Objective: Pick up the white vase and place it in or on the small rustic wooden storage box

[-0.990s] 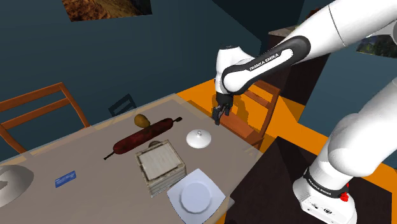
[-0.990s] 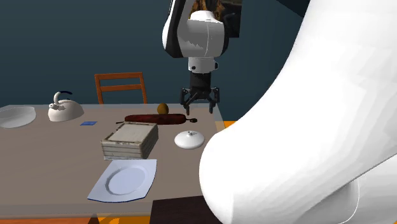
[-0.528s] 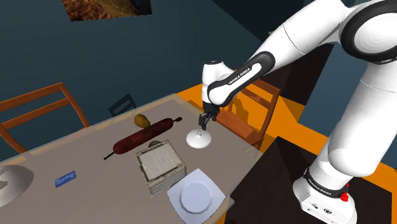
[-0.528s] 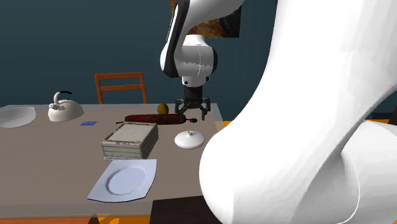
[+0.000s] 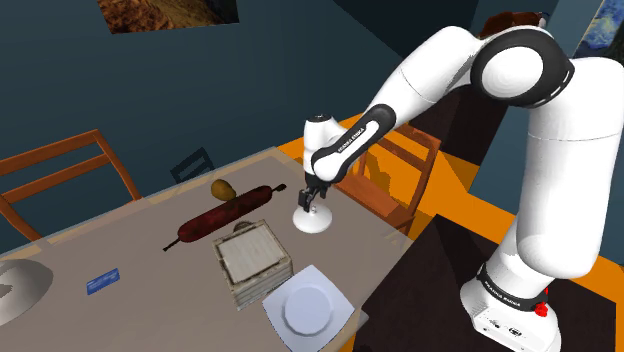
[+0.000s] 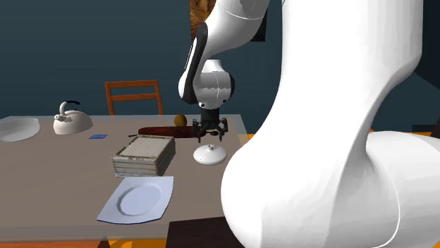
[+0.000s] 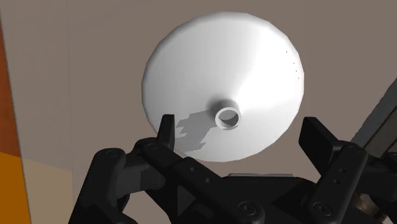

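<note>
The white vase [image 5: 312, 221] [image 6: 209, 154] [image 7: 222, 76] sits upright on the desk [image 5: 140, 255] [image 6: 63, 162], just beside the storage box [image 5: 252, 260] [image 6: 144, 155], off the box's end toward the second exterior view's right, with bare desk between the two. It is a squat, wide-bodied piece with a narrow neck [image 7: 227, 118] rising from its middle. That shape probably explains the approach: the broad body looks too wide for the jaws, so the neck is the sensible place to pinch. The gripper [image 5: 308, 198] [image 6: 209, 134] [image 7: 240, 126] hangs straight above it, pointing down. Its fingers [image 7: 167, 130] are spread wide, one on each side of the neck, and neither touches it, so nothing is held yet. The neck lies closer to one finger than the other, so a small centring shift before closing would likely keep the vase from being nudged sideways. The box lies flat with its pale top face up, which offers a broad landing spot only a short carry from the vase. A rolling pin [image 5: 225, 213] [image 6: 173, 131] lies beyond the box, on its far side from the stand, and a plate [image 5: 308, 307] [image 6: 139, 199] rests just on the box's near side. Neither lies between the vase and the box, though a low carry could still clip the box's edge.
</note>
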